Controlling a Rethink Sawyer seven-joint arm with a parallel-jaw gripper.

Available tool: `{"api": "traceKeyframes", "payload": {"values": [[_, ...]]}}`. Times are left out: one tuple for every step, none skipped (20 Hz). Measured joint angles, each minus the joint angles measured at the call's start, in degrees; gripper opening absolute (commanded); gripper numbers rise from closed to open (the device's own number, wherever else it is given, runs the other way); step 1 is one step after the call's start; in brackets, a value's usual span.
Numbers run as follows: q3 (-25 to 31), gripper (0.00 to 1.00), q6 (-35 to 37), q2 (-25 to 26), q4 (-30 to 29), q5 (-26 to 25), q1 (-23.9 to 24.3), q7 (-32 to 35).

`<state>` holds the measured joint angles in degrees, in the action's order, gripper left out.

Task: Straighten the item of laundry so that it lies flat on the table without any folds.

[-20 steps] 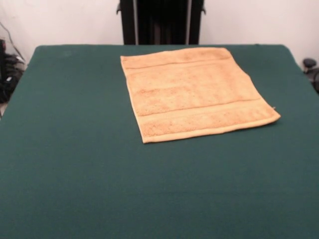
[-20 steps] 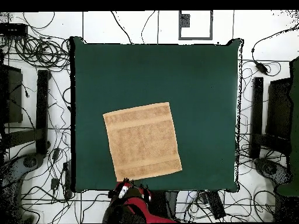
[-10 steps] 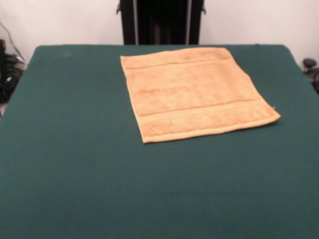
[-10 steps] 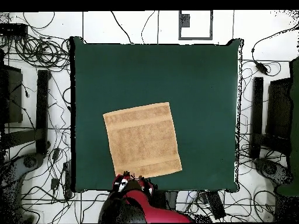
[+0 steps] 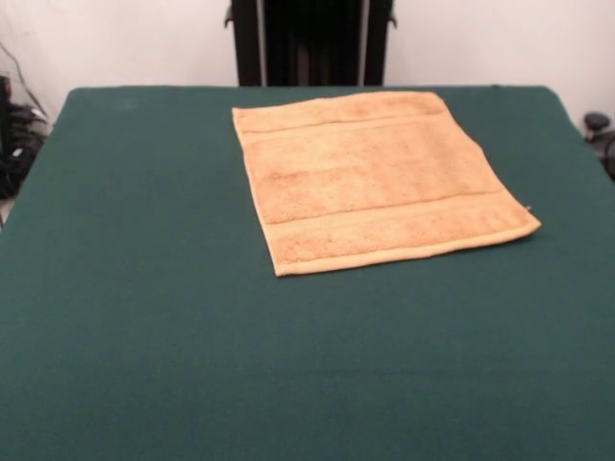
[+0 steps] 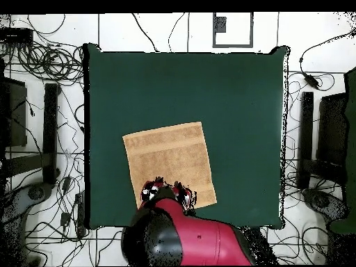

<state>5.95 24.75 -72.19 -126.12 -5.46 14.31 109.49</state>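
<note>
Overhead view: I saw the arm (image 6: 184, 240) covering the towel's (image 6: 167, 156) near edge; the gripper itself was visible, wide open. Towel lay flat on the table (image 5: 144, 317), no containers.

The towel (image 5: 375, 178) lies flat on the table (image 5: 144, 317), toward its far side.

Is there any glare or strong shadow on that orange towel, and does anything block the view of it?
Front view: the towel is evenly lit, with no glare and only a thin shadow under its near edge on the table. Overhead view: the red arm covers the towel's edge nearest the robot's base.
</note>
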Motion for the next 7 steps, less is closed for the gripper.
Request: {"api": "traceKeyframes", "payload": {"values": [[0.0, 1.00, 0.7, 0.2, 1.1, 0.0, 0.4, 0.0], [0.0, 1.00, 1.2, 0.3, 1.8, 0.0, 0.6, 0.0], [0.0, 1.00, 1.7, 0.4, 2.5, 0.0, 0.9, 0.0], [0.0, 1.00, 2.5, 0.5, 3.3, 0.0, 1.3, 0.0], [0.0, 1.00, 2.8, 0.6, 3.7, 0.0, 1.5, 0.0], [0.0, 1.00, 3.5, 0.9, 4.5, 0.0, 2.0, 0.0], [0.0, 1.00, 3.9, 1.0, 4.9, 0.0, 2.2, 0.0]]}}
